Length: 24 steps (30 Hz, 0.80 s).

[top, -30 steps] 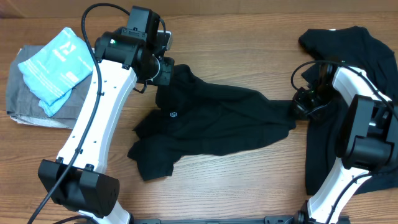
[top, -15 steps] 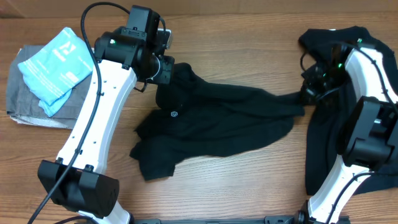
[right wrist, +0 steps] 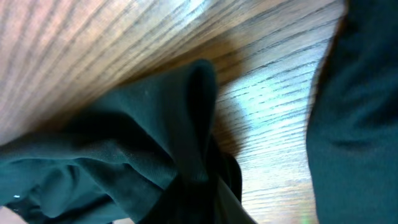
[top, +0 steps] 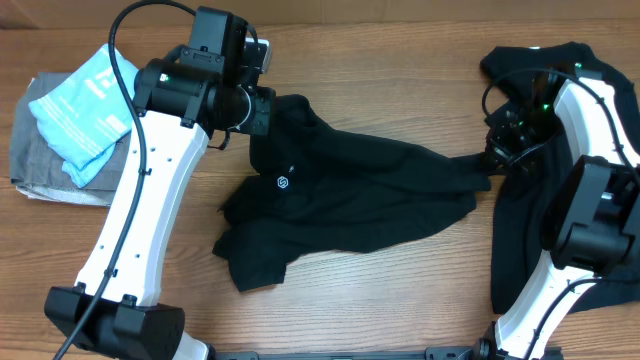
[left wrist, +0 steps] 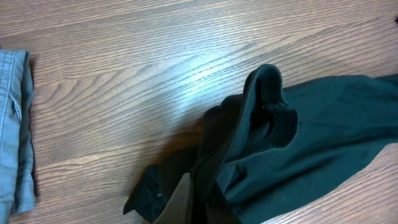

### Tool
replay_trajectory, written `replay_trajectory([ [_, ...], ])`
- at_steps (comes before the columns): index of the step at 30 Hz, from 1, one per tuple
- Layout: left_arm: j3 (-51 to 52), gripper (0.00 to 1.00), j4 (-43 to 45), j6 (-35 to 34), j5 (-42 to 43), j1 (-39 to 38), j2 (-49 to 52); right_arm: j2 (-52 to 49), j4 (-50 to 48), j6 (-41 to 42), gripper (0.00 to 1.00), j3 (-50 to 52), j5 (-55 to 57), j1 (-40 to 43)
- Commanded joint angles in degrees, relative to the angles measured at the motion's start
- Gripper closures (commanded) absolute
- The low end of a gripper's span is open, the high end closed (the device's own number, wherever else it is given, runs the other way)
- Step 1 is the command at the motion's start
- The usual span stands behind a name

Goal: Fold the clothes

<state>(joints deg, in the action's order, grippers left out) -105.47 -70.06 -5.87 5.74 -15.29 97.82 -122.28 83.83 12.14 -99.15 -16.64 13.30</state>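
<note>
There's the black shirt [top: 350, 200] stretched long-ways across the table [top: 400, 80], its collar end clamped tight in the left gripper [top: 262, 108] and its hem end bunched at the right gripper [top: 492, 158], though whether those jaws are actually gripping it I can't tell.

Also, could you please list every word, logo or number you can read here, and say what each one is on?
Nothing is sharp enough to quote as it reads.
White logo on the chest of the black polo shirt: a small hexagon-like outline, with no legible lettering.
The light blue folded cloth: no print or lettering to be seen.
Both wrist views: no text at all.
</note>
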Motion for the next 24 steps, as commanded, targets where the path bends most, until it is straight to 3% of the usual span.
replay_trajectory([
  [1,-1.1,0.96,-0.2,-0.5,-0.4,-0.1,-1.1,1.9,-0.6,-0.2,0.81,0.7,0.0,-0.7],
  [4,-1.1,0.96,-0.2,-0.5,-0.4,-0.1,-1.1,1.9,-0.4,-0.5,0.76,0.7,-0.2,-0.7],
  [13,-1.1,0.96,-0.9,-0.5,-0.4,-0.1,-1.1,1.9,0.4,-2.0,0.75,1.0,-0.1,-1.9],
  [16,-1.1,0.96,-1.0,-0.3,-0.4,-0.1,-1.1,1.9,0.2,-2.2,0.8,1.4,-0.1,-2.6],
  [19,-1.1,0.96,-1.3,-0.3,-0.4,-0.1,-1.1,1.9,0.0,-2.1,0.96,1.6,-0.1,-3.1],
  [24,-1.1,0.96,-1.5,-0.3,-0.4,0.0,-1.3,2.0,-0.1,-2.2,0.96,1.6,-0.1,-3.1],
])
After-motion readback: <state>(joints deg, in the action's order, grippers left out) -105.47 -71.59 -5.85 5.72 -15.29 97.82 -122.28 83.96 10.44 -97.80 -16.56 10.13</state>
